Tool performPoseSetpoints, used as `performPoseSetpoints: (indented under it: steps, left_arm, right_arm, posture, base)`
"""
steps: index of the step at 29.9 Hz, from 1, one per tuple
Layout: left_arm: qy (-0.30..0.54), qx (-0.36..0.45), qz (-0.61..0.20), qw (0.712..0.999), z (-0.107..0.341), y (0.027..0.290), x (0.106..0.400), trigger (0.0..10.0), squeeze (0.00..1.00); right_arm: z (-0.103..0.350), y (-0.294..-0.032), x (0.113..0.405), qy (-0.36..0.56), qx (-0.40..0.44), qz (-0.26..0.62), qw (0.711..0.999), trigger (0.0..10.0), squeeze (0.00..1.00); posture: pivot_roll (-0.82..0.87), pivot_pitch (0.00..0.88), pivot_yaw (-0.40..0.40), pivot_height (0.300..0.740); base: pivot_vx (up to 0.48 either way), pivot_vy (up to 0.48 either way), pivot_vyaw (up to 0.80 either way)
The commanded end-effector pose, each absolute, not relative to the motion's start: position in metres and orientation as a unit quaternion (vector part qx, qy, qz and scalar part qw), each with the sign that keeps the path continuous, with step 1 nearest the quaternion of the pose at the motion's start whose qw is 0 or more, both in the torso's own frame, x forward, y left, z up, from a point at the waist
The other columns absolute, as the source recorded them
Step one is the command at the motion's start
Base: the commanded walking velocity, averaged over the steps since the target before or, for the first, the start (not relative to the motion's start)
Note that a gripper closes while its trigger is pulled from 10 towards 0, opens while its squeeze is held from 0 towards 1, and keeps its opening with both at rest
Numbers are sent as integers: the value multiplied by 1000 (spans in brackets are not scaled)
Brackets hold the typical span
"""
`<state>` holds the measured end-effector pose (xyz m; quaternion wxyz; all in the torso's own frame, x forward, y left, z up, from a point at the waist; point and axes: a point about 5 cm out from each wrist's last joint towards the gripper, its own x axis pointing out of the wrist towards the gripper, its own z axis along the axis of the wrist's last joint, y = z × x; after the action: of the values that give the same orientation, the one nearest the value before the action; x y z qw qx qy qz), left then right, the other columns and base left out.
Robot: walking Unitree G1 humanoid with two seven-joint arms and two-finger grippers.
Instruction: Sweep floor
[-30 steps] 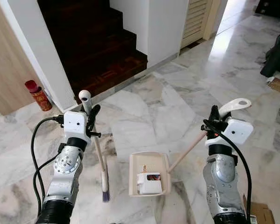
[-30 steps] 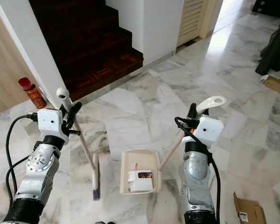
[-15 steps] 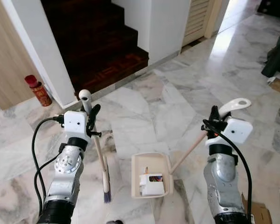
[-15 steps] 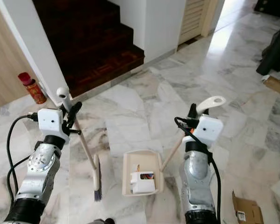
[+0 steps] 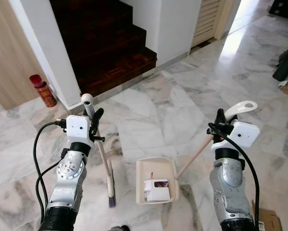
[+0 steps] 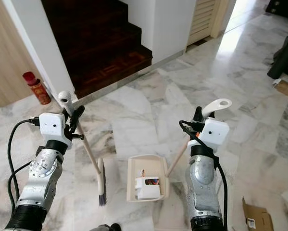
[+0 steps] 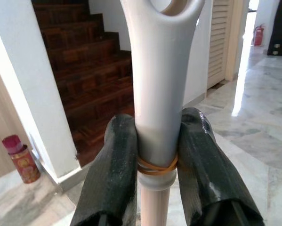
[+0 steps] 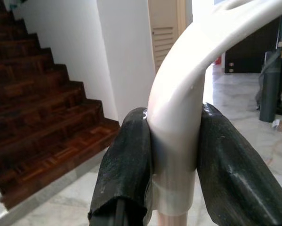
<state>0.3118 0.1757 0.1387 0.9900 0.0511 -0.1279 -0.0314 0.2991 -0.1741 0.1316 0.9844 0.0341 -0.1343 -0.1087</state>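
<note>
- Left gripper (image 7: 157,155) clenched on the broom (image 5: 104,160) handle, left of the dustpan (image 5: 156,180).
- Right gripper (image 8: 171,155) grasps the dustpan's handle.
- Dustpan holds 1 small box (image 5: 156,189).

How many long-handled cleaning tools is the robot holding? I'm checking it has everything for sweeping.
2. The broom is in the left gripper, its bristles at the floor. The dustpan, with a small box inside, is in the right gripper.

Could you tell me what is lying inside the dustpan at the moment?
Inside the cream dustpan lies a small white carton with a dark printed patch, plus a small scrap behind it. Anything under the carton is covered.
</note>
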Motion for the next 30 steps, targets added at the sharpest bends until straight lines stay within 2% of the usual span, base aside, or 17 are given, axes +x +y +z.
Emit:
performPoseSetpoints:
  steps: [1, 30]
  left_arm:
    - [-144, 52, -35, 988, 147, 173, 313, 10000, 0]
    - [-143, 52, -35, 988, 147, 172, 312, 10000, 0]
  right_arm:
    - [144, -176, 300, -160, 37, -111, 980, 10000, 0]
    - [143, -174, 300, -159, 40, -108, 981, 10000, 0]
  posture:
    - [-21, 99, 10, 740]
    - [-16, 90, 6, 740]
  base:
    - [0, 289, 0]
    - [0, 326, 0]
